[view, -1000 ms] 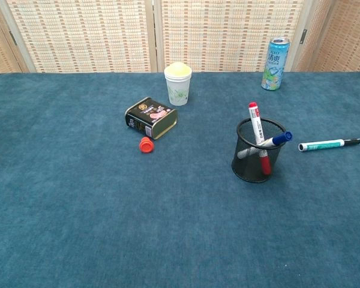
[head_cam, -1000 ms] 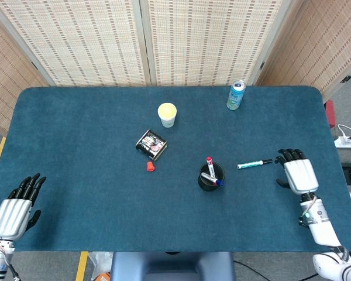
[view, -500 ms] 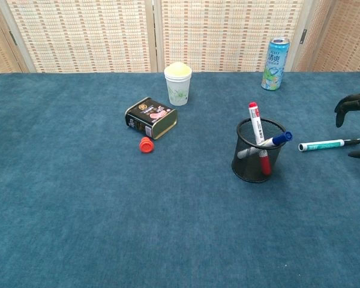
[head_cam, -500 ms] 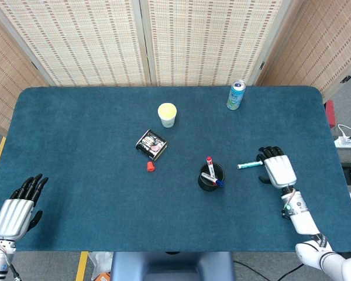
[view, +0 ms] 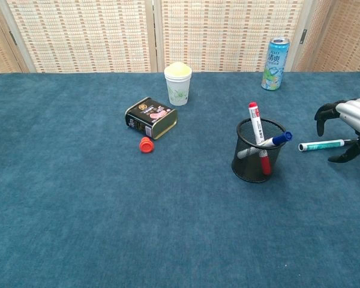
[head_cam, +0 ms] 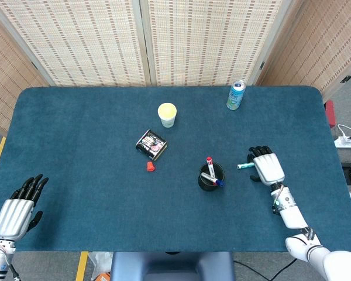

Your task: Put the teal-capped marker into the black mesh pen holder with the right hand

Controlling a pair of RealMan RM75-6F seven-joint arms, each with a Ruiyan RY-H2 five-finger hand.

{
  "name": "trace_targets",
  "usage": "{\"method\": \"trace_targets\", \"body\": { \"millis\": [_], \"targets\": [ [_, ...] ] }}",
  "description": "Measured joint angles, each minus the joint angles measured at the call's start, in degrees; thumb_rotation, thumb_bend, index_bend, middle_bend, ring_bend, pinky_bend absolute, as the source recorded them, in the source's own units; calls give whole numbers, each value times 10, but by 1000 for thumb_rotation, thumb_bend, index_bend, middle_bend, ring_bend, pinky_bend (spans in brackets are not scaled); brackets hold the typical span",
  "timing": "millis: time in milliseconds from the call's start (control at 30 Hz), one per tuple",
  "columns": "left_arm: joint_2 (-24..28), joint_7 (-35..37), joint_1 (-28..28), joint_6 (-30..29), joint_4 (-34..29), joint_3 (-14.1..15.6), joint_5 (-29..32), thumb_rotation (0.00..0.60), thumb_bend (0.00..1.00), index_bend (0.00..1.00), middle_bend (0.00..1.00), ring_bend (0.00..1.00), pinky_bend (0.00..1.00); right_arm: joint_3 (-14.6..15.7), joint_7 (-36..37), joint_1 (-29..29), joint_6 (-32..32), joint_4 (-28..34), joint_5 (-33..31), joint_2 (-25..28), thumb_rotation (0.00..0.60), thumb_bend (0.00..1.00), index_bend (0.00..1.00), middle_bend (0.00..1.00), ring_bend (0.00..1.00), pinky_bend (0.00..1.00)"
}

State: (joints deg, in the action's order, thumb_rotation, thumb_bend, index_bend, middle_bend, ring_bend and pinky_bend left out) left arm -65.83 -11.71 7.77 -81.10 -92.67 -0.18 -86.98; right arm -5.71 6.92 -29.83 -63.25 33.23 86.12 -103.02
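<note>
- The left hand [head_cam: 13, 215] is held above the near left corner of the blue table [head_cam: 76, 134], palm down. Its fingers [head_cam: 29, 184] are straight and a little spread, and they hold nothing.
- A dark tin [view: 151, 117] lies far to the right of those fingers, with a small red cap [view: 145, 144] just beside it and a white paper cup [view: 177, 83] behind it.
- The black mesh pen holder [view: 257, 158] stands to the left of the right fingers, near them but apart. A red marker and a blue pen stand inside it.
- The teal-capped marker [view: 324, 144] lies flat on the table, with its white end toward the pen holder and its dark end under the right hand.
- The right hand [head_cam: 265, 167] is above the dark end of the marker. Its fingers [view: 325, 112] are curled down and apart, on both sides of the marker; I cannot tell if they touch it.
- A drink can [view: 275, 56] stands far ahead of the right fingers.
</note>
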Motion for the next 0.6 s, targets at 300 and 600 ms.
{"method": "trace_targets", "body": {
  "millis": [300, 600],
  "targets": [
    [1, 5, 4, 12, 1, -1, 10, 600, 303, 22, 0, 53, 273, -2, 19, -24, 21, -37, -5, -26, 600, 42, 486, 243, 190, 217],
    [4, 15, 8, 25, 2, -4, 24, 600, 304, 21, 0, 52, 274, -4, 22, -40, 44, -59, -13, -43, 600, 101, 483, 242, 190, 217]
  ]
}}
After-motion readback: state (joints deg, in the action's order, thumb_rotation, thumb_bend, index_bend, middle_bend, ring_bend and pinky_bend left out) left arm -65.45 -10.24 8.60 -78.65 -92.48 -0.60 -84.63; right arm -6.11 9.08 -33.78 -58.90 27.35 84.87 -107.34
